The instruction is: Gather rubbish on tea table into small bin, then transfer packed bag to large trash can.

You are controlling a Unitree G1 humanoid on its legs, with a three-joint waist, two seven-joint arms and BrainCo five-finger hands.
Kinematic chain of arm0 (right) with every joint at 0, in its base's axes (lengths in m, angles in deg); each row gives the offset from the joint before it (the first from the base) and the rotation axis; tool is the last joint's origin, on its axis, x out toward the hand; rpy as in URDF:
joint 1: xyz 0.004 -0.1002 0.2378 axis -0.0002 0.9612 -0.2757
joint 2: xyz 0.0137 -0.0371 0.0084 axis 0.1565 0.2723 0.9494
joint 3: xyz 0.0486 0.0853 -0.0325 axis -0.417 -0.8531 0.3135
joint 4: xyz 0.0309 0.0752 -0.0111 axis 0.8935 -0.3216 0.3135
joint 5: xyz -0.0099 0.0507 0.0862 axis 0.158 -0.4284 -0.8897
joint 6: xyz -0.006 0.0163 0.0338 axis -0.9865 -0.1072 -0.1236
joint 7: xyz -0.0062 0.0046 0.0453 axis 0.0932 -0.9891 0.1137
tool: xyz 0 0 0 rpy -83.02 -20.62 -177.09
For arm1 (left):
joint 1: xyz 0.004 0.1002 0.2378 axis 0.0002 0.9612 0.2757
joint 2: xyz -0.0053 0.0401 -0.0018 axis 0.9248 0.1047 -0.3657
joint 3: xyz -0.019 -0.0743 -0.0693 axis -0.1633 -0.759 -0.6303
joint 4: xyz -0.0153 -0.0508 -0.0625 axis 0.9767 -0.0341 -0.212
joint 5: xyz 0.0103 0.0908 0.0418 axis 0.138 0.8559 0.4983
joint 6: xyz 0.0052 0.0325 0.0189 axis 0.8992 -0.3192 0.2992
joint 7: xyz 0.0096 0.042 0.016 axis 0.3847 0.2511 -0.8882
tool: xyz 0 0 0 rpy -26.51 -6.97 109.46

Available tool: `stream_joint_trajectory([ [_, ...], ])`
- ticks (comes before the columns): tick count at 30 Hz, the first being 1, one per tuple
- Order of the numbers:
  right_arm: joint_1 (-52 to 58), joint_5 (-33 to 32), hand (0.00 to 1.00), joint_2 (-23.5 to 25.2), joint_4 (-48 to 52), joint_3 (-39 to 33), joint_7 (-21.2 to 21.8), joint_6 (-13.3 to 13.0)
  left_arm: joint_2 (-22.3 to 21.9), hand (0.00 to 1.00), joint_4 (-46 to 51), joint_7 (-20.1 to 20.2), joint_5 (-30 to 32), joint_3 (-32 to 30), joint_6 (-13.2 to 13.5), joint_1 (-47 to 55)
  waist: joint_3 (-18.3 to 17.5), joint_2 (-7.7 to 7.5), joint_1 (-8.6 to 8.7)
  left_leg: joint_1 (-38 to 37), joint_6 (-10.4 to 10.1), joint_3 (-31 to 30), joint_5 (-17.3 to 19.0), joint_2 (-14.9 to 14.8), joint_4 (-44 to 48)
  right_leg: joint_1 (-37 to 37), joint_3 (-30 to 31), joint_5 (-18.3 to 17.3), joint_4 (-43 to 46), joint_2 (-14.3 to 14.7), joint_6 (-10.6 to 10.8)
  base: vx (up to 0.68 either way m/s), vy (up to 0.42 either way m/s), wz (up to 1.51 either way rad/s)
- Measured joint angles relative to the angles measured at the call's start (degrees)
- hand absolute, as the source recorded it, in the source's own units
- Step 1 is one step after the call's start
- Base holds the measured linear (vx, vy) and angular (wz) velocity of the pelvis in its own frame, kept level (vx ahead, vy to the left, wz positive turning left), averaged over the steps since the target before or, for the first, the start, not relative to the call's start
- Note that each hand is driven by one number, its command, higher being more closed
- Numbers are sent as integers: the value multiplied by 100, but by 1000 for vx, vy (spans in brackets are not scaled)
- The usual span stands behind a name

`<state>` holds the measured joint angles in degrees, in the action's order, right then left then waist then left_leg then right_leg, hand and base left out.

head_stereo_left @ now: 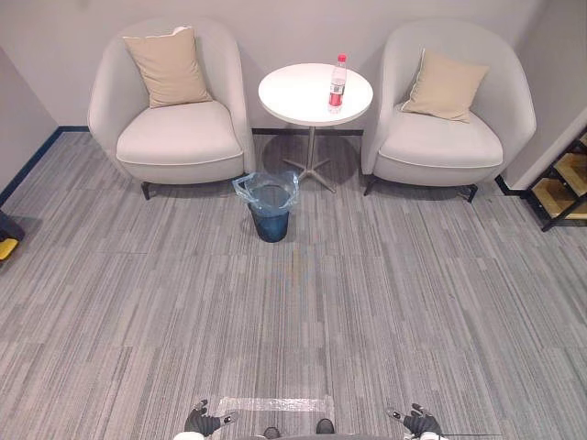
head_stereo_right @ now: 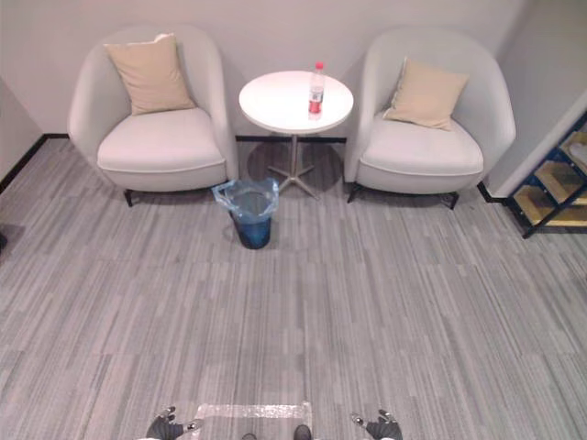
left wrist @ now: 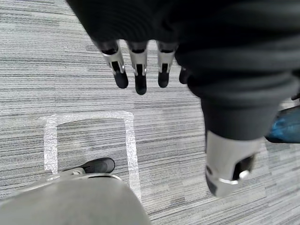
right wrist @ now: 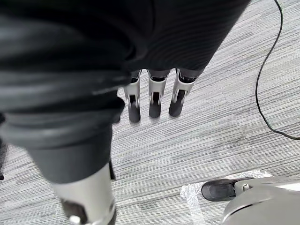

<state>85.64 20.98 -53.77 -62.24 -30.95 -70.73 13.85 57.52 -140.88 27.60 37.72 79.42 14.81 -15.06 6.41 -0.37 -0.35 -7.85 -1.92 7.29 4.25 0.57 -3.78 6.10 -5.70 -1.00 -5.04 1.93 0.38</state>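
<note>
progress: at the very start by my reading, nothing gathered yet
done so far: the small bin (head_stereo_left: pixel 271 218) stands ready on the floor with a blue bag (head_stereo_left: pixel 244 189) lining it, the bag's edge folded out over the rim; i cannot tell whether anything lies inside
left to do: walk up to the table, pick up the rubbish, drop it in the bin, then lift the bag out and carry it off to be dumped
rubbish: one clear bottle (head_stereo_left: pixel 337 84) with a red cap and red label, upright on the table (head_stereo_left: pixel 286 99), near its right edge
left hand (head_stereo_left: pixel 204 423): low by the robot's side, well apart from the table; fingers (left wrist: pixel 139 77) straight and relaxed, a little spread, holding nothing
right hand (head_stereo_left: pixel 419 423): low on the other side; fingers (right wrist: pixel 154 101) straight, side by side, holding nothing
table: round, white top, one thin post on a splayed metal foot, between the two armchairs
bin's place: on the carpet just in front of the table, a little to its left
floor: grey striped carpet (head_stereo_left: pixel 367 293), flat, with a taped rectangle (head_stereo_left: pixel 275 403) just ahead of the robot
seats: a pale armchair (head_stereo_left: pixel 174 137) on the left and another (head_stereo_left: pixel 440 147) on the right, each with a tan cushion (head_stereo_left: pixel 168 69)
room: plain pale wall (head_stereo_left: pixel 293 27) behind, wooden steps (head_stereo_left: pixel 564 188) at the far right
</note>
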Motion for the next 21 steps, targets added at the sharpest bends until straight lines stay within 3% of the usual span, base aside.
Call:
stream_joint_trajectory([
  [21,-23,45,0,4,-7,52,9,-9,44,0,-164,5,-1,7,-3,-111,71,-76,-13,-4,7,176,6,-7,-29,-67,170,37,-9,22,-55,-10,-5,-3],
])
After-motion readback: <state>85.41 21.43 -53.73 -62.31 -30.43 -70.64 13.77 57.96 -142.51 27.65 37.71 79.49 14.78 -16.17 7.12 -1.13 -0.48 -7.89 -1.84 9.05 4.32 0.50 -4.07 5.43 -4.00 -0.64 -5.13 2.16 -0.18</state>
